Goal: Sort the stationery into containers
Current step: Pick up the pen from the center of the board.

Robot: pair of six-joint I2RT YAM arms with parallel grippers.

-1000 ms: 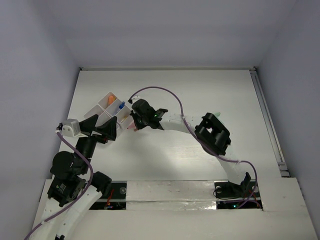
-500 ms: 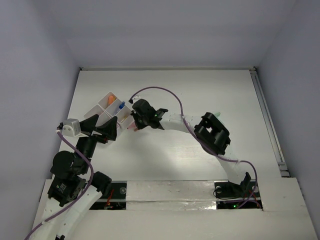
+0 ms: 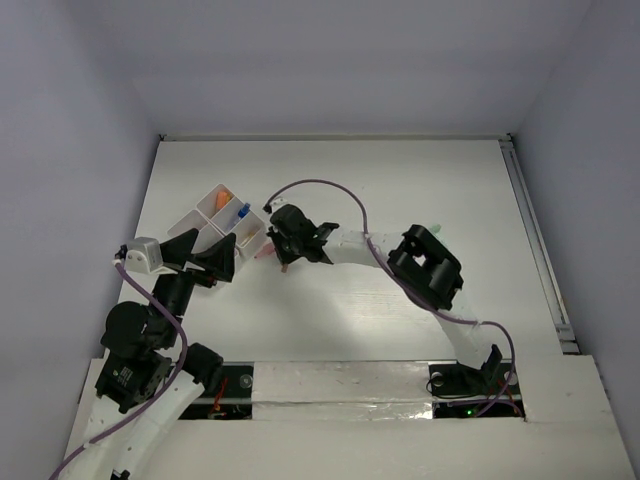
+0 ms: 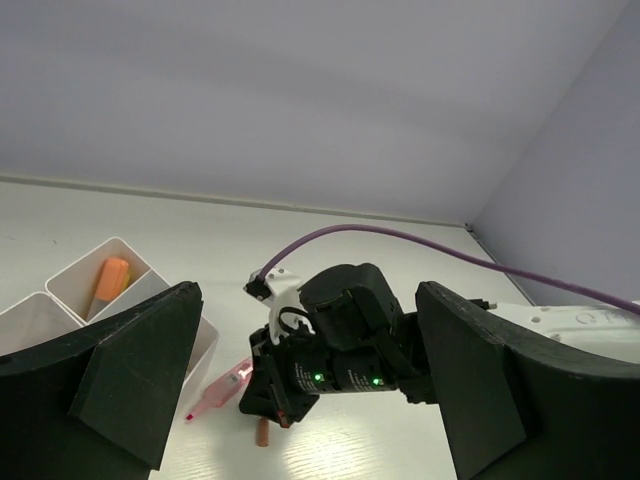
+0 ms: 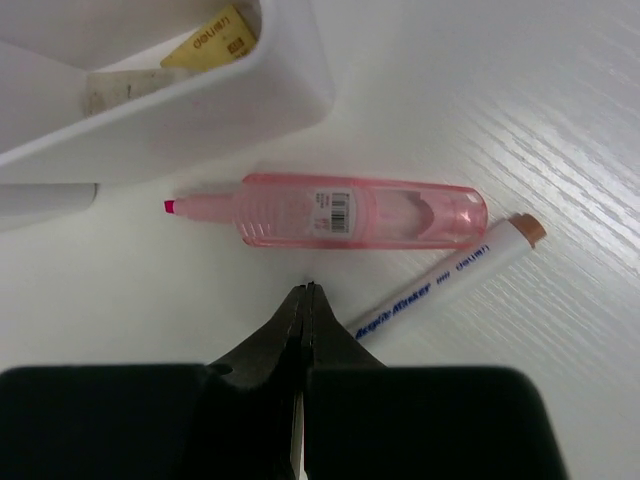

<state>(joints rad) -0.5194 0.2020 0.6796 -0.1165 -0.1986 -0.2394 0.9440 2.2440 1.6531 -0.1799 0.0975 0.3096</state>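
Observation:
The white compartment tray [image 3: 208,192] sits at the left of the table, with an orange piece [image 3: 225,196] and a blue pen [image 3: 243,211] in it. My right gripper [image 5: 305,290] is shut and empty. It hovers just beside a pink highlighter [image 5: 355,212] and a white marker with a brown cap [image 5: 450,275], both lying on the table next to the tray wall [image 5: 200,105]. A yellow eraser [image 5: 212,37] and a beige eraser [image 5: 120,88] lie in one compartment. My left gripper [image 3: 205,258] is open and empty at the tray's near side.
The left wrist view shows the right gripper's black body [image 4: 340,345] over the highlighter [image 4: 222,388], with its purple cable [image 4: 400,240] looping above. The right arm's elbow [image 3: 428,265] stands mid-table. The table's back wall and left wall are close behind the tray.
My right gripper has drawn a little to the right, away from the tray. The pink highlighter now shows on the table beside it. The left arm has not moved.

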